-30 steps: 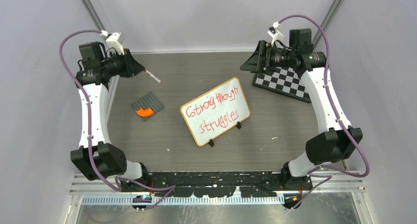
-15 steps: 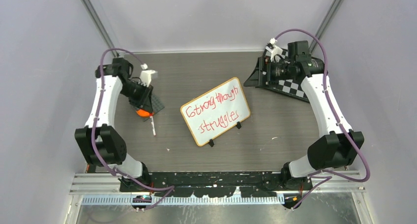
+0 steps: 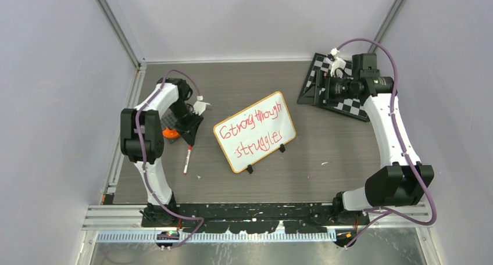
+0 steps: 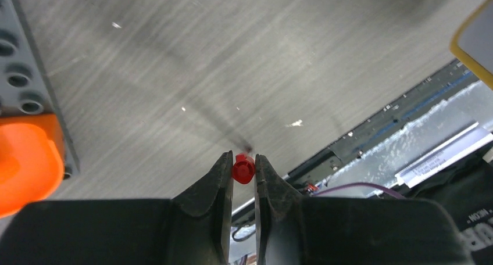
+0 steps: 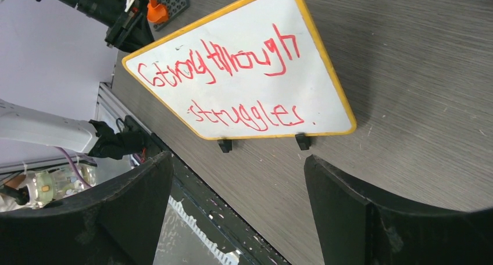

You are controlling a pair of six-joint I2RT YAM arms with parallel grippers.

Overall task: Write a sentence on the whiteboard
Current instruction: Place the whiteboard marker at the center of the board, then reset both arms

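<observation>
Overhead view of a grey wood-grain table (image 3: 325,160). At centre frame the whiteboard (image 3: 243,162) stands tilted on small black feet, carrying the sentence (image 3: 250,122) in red marker across two lines (roughly "Strong through struggles"). Left of centre, the left gripper (image 3: 190,141) is almost closed, pinching a marker (image 3: 186,160) that points toward the bottom of the frame. It sits beside a grey studded plate (image 3: 168,121) with an orange piece (image 3: 171,133). At upper right, the right gripper (image 3: 307,93) gapes wide, holding nothing, over a checkered board (image 3: 349,105).
</observation>
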